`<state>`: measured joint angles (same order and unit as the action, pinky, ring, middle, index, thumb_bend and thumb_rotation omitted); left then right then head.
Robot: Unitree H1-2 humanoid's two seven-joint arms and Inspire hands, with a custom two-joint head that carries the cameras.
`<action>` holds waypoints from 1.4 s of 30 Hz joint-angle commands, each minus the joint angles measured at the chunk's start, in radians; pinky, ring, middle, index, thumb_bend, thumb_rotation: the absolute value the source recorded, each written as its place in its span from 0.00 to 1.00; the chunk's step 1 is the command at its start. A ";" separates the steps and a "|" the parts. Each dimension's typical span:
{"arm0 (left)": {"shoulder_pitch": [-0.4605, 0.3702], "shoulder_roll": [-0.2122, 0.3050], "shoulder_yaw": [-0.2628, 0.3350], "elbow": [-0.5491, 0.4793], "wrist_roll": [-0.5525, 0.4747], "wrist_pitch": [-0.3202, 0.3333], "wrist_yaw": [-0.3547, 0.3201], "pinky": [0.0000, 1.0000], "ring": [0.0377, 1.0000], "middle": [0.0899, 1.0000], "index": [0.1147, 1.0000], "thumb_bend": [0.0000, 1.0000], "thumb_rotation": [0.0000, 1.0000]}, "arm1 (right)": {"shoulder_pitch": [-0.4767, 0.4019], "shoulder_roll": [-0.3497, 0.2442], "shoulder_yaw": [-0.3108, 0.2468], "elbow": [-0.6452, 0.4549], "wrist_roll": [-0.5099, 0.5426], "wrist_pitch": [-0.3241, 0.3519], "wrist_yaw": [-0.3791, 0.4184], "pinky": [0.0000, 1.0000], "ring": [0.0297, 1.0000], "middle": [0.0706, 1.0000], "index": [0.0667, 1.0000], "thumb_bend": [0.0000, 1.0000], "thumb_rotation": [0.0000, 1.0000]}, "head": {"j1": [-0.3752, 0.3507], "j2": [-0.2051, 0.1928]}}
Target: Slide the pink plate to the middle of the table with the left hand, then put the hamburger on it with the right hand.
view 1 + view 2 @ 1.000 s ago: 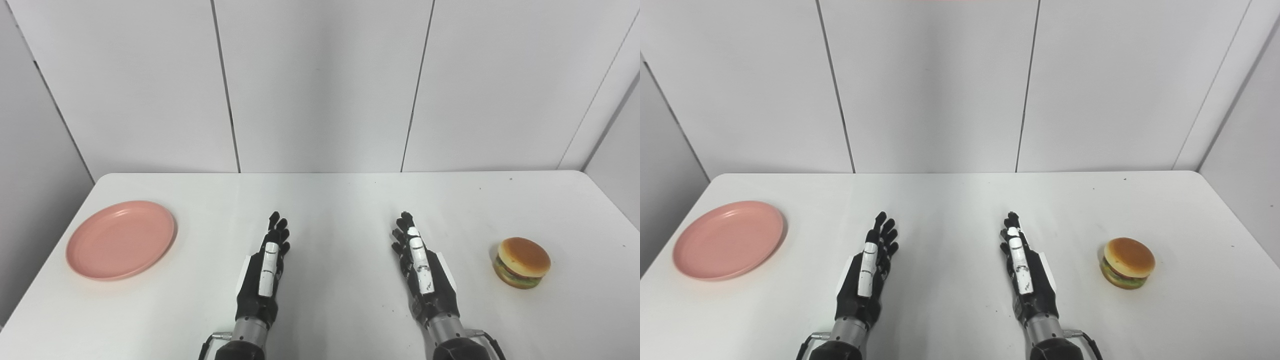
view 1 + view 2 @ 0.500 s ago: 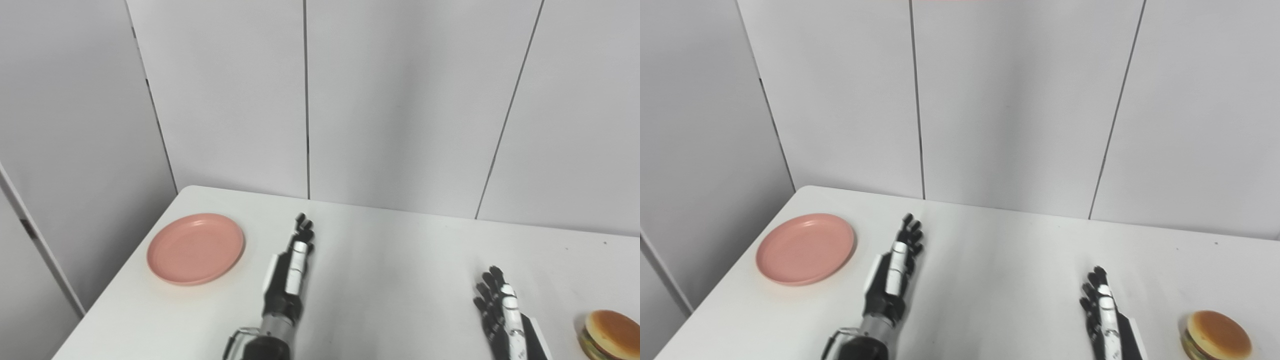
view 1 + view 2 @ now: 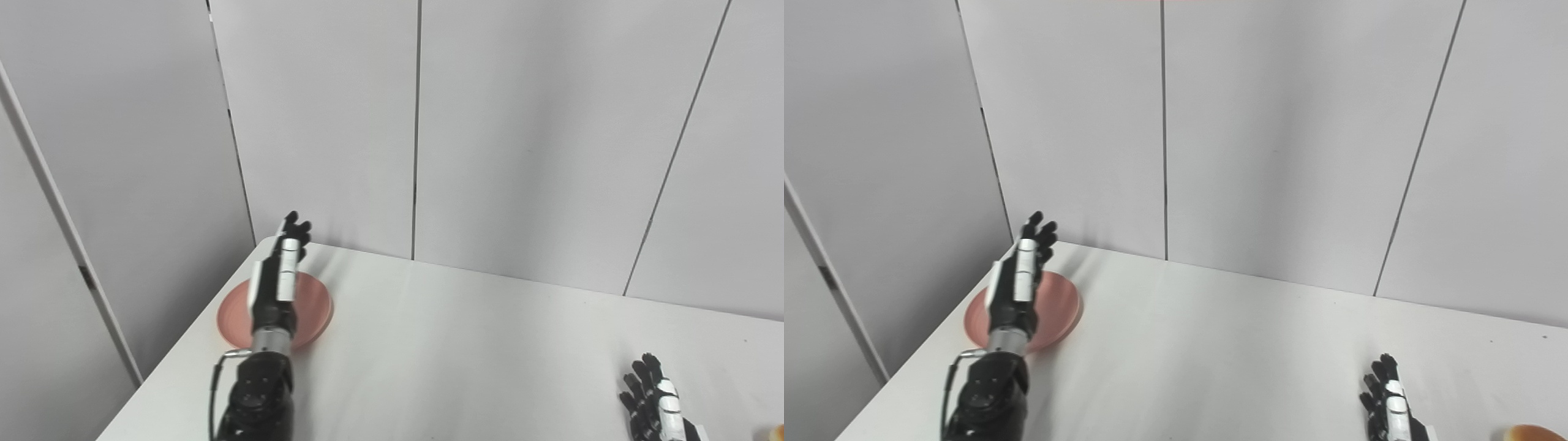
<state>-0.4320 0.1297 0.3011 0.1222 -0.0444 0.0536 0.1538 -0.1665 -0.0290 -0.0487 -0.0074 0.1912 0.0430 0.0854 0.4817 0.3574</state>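
Observation:
The pink plate [image 3: 312, 309] lies near the table's far left corner, partly hidden behind my left arm. My left hand [image 3: 282, 272] is open, fingers stretched out, raised above the plate and reaching over it toward the wall; I cannot tell that it touches the plate. It shows the same in the right eye view [image 3: 1020, 275]. My right hand [image 3: 655, 410] is open and empty, resting at the bottom right. Only the top of the hamburger [image 3: 1528, 433] shows at the bottom right edge, just right of the right hand [image 3: 1390, 407].
The white table [image 3: 465, 349] ends at its left edge just beside the plate, with a grey wall panel standing beside it. Grey wall panels [image 3: 416, 122] stand right behind the table's far edge.
The camera has turned further left, pushing the hamburger nearly out of view. My left arm has reached forward and left, from beside the plate to over it. The right hand has stayed put.

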 commanded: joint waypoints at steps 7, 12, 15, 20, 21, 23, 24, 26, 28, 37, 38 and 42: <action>-0.070 0.119 0.085 0.164 -0.057 -0.118 0.032 0.80 0.78 0.75 0.75 0.85 1.00 | -0.015 0.012 -0.004 -0.043 0.013 -0.001 -0.008 1.00 1.00 1.00 1.00 0.58 1.00 | 0.009 0.000; -0.078 0.149 0.114 0.258 -0.110 -0.169 0.020 0.83 0.77 0.74 0.72 0.91 1.00 | -0.006 0.010 -0.011 -0.061 0.064 0.012 0.015 1.00 1.00 1.00 1.00 0.53 0.95 | 0.015 -0.001; -0.082 0.164 0.120 0.302 -0.121 -0.193 0.029 0.79 0.76 0.73 0.71 0.89 1.00 | -0.004 -0.004 -0.008 -0.061 0.082 0.015 0.033 1.00 1.00 1.00 1.00 0.47 0.94 | 0.021 -0.001; -0.088 0.187 0.126 0.365 -0.130 -0.213 0.036 0.74 0.73 0.71 0.68 0.88 1.00 | 0.000 -0.011 -0.004 -0.072 0.067 0.023 0.023 1.00 1.00 1.00 1.00 0.49 0.94 | 0.026 -0.001; -0.087 0.193 0.123 0.380 -0.126 -0.214 0.034 0.73 0.73 0.71 0.68 0.88 1.00 | -0.001 -0.012 -0.003 -0.070 0.070 0.025 0.025 1.00 1.00 1.00 1.00 0.49 0.95 | 0.029 -0.001; -0.086 0.199 0.117 0.402 -0.121 -0.219 0.031 0.74 0.73 0.71 0.70 0.87 1.00 | -0.001 -0.016 -0.001 -0.071 0.074 0.030 0.028 1.00 1.00 1.00 1.00 0.50 0.94 | 0.029 -0.001; -0.086 0.200 0.114 0.411 -0.123 -0.222 0.029 0.74 0.74 0.72 0.70 0.87 1.00 | -0.001 -0.017 0.000 -0.071 0.071 0.026 0.029 1.00 1.00 1.00 1.00 0.50 0.95 | 0.029 -0.001; -0.084 0.201 0.109 0.421 -0.126 -0.221 0.026 0.74 0.74 0.72 0.70 0.87 1.00 | 0.001 -0.017 0.001 -0.075 0.067 0.026 0.025 1.00 1.00 1.00 1.00 0.49 0.95 | 0.029 0.000; -0.081 0.201 0.100 0.429 -0.124 -0.219 0.020 0.74 0.75 0.72 0.71 0.88 1.00 | 0.002 -0.015 0.002 -0.080 0.060 0.028 0.018 1.00 1.00 1.00 1.00 0.49 0.95 | 0.029 0.000; -0.089 0.183 0.073 0.457 -0.112 -0.258 0.040 0.78 0.77 0.75 0.73 0.87 1.00 | 0.005 -0.022 0.005 -0.084 0.062 0.035 0.022 1.00 1.00 1.00 1.00 0.51 0.96 | 0.030 -0.002; -0.088 0.181 0.071 0.458 -0.105 -0.266 0.049 0.78 0.77 0.75 0.73 0.87 1.00 | 0.005 -0.020 0.003 -0.084 0.065 0.032 0.022 1.00 1.00 1.00 1.00 0.51 0.96 | 0.030 -0.002; -0.088 0.176 0.068 0.456 -0.100 -0.279 0.070 0.82 0.78 0.75 0.74 0.86 1.00 | 0.004 -0.027 0.007 -0.083 0.052 0.033 0.020 1.00 1.00 1.00 1.00 0.51 0.99 | 0.035 -0.002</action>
<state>-0.4786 0.2862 0.3712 0.6048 -0.1655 -0.1855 0.2083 -0.1472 -0.0500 -0.0428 -0.0533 0.2476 0.0799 0.0984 0.5185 0.3543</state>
